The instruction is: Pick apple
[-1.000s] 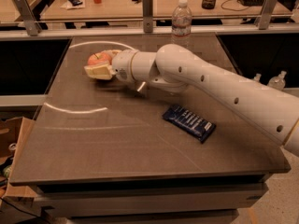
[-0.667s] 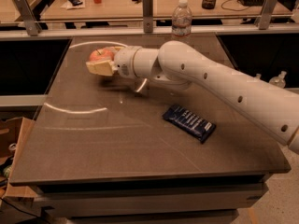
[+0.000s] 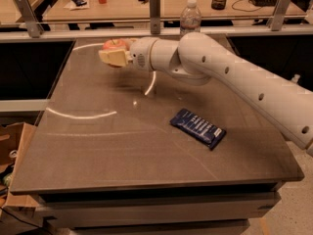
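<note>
The red-orange apple point(image 3: 114, 44) is at the far left of the dark table point(image 3: 98, 151), held a little above its surface. My gripper point(image 3: 110, 54) reaches in from the right on the white arm point(image 3: 230, 77) and is shut on the apple. Its tan fingers point(image 3: 115, 58) cover the apple's lower front. Only the apple's top and short stem show above them.
A clear water bottle point(image 3: 190, 17) stands at the table's back edge, just behind the arm. A dark blue snack packet point(image 3: 198, 128) lies at right of centre. A metal rail with posts point(image 3: 155, 5) runs behind. A cardboard box point(image 3: 11, 146) sits on the floor at left.
The gripper has moved up, back and a little right with the apple in it, away from the table surface. The packet and bottle have not moved.
</note>
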Robot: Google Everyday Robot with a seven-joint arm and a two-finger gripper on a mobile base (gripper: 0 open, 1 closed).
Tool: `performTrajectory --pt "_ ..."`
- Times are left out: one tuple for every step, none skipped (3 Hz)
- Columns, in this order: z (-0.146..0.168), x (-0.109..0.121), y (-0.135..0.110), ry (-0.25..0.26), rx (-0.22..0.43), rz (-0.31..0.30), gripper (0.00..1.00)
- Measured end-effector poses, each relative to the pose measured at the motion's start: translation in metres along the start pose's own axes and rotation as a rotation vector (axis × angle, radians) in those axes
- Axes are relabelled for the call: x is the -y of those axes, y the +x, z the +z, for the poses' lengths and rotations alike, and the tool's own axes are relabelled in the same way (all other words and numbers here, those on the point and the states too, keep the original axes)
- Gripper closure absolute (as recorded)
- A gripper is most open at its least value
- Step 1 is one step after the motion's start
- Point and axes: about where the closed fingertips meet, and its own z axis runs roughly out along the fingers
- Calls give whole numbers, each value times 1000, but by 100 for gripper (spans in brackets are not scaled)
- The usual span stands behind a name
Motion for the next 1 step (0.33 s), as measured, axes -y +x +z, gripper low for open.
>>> performTrajectory --pt "-1 0 -2 -5 2 11 100"
